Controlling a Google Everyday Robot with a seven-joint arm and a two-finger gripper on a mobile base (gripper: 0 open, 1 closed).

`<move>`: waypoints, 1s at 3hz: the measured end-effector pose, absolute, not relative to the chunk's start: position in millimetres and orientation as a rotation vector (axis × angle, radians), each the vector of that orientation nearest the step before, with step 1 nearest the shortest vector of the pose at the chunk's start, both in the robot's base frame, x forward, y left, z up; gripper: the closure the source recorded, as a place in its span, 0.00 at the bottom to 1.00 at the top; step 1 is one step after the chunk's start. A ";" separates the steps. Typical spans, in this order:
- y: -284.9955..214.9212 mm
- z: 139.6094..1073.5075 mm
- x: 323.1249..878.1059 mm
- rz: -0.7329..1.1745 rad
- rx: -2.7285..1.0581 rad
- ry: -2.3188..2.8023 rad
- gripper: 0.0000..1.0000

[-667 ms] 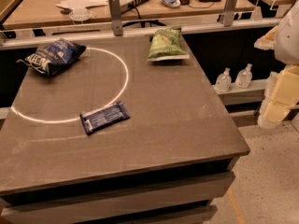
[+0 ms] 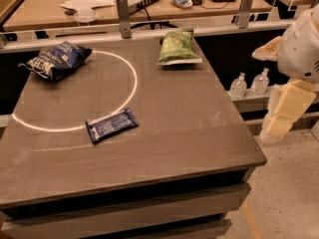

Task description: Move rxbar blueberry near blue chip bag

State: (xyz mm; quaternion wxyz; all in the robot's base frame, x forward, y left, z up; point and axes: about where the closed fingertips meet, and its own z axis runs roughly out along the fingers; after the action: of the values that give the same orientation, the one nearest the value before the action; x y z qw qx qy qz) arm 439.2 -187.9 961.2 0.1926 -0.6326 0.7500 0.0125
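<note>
The rxbar blueberry (image 2: 112, 125) is a small flat dark blue wrapper lying on the grey table (image 2: 189, 133), left of centre, at the edge of a white ring marking. The blue chip bag (image 2: 56, 59) is puffy with white lettering and lies at the table's far left corner. My gripper (image 2: 279, 121) hangs off the table's right side, beyond the edge, on the white and cream arm (image 2: 301, 49). It is far from both objects and holds nothing that I can see.
A green chip bag (image 2: 177, 47) lies at the table's far edge, right of centre. Two small clear bottles (image 2: 249, 84) stand on a low shelf to the right. A cluttered desk (image 2: 149, 1) sits behind a rail with metal posts.
The arm at the right has shifted slightly towards the table. The bar and both bags have not moved.
</note>
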 end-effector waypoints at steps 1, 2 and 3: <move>-126.6 918.8 448.2 0.248 -1.842 1.893 0.00; -124.7 917.7 449.1 0.248 -1.841 1.889 0.00; -96.0 921.1 463.8 0.352 -1.815 1.775 0.00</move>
State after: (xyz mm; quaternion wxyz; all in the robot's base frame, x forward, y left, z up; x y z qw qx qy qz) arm 463.8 -96.0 921.1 0.2854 -0.6787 0.6637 0.1317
